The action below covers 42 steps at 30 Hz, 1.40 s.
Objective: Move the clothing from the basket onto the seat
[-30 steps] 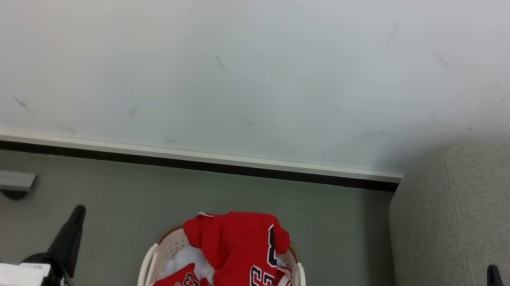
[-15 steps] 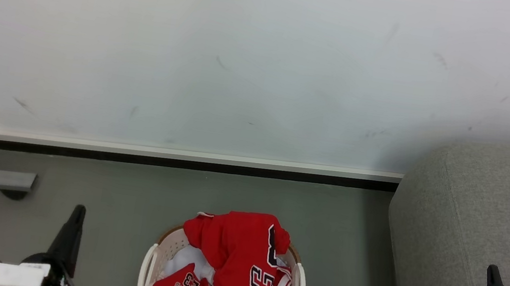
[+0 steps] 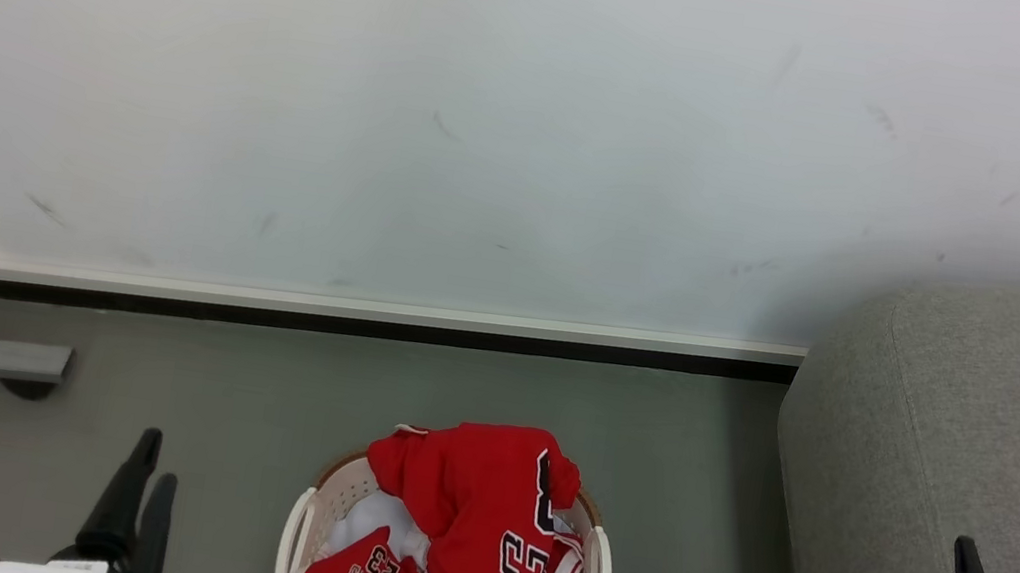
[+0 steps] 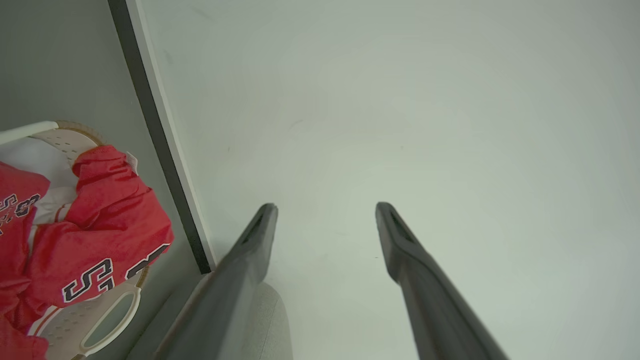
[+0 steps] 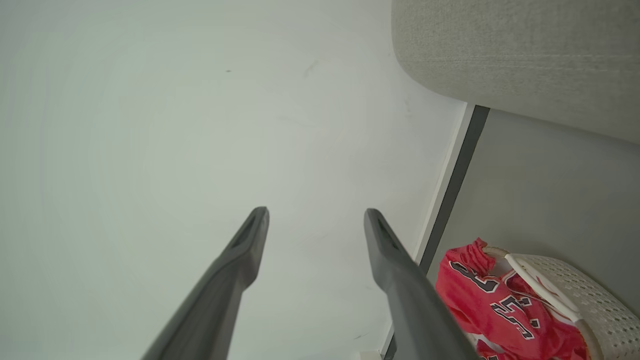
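Red clothing [image 3: 466, 513] seemingly lies unmoved in the basket [image 3: 292, 537], while left pincer [image 3: 158, 459] and right pincer [image 3: 952, 565] have parted.

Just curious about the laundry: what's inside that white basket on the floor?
Red jerseys marked "23" and "BULLS" are heaped in the basket, one draped over its far rim. A pale cloth shows under them. Anything deeper is covered; the basket's near end is cut off.

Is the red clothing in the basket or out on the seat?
In: the clothing lies heaped inside the basket; none shows on the seat.
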{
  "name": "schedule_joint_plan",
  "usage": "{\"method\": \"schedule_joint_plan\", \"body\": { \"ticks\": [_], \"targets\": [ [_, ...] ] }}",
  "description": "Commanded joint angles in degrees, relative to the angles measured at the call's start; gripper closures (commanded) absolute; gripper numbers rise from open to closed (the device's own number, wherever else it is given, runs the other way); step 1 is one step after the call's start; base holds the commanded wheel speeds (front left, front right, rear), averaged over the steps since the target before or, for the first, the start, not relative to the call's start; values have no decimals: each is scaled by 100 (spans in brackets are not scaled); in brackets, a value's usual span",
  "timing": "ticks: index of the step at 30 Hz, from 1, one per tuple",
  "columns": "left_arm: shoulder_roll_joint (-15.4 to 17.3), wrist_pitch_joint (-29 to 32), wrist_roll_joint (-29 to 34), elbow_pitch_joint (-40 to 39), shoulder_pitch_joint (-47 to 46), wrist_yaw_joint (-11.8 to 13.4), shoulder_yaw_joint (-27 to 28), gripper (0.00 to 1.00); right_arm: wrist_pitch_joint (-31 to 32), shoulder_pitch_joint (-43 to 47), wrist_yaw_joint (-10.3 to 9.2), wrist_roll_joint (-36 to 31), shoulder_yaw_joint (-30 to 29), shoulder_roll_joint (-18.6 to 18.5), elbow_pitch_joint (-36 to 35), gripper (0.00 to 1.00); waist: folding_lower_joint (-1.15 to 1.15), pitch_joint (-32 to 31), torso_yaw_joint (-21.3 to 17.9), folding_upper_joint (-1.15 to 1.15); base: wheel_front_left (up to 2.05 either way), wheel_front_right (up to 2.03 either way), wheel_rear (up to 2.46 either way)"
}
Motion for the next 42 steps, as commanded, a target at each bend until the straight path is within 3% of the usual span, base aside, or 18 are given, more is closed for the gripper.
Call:
{"method": "schedule_joint_plan", "body": {
  "ticks": [1,12,42],
  "targets": [
    [51,-67,49,-142,-121,-1,-5,0,-61,-127,-1,-59,33,-51,-141,0,0,1,0,0,0,0,0],
    [98,-363,1007,-469,-121,0,33,0,-349,-171,-2,-741,207,-61,-431,0,0,6,-6,0,0,0,0],
    [191,-995,4949,-741,85,14,-21,0,-983,-175,-5,-4670,616,-89,-545,0,0,-41,-39,0,0,0,0]
  ]
}}
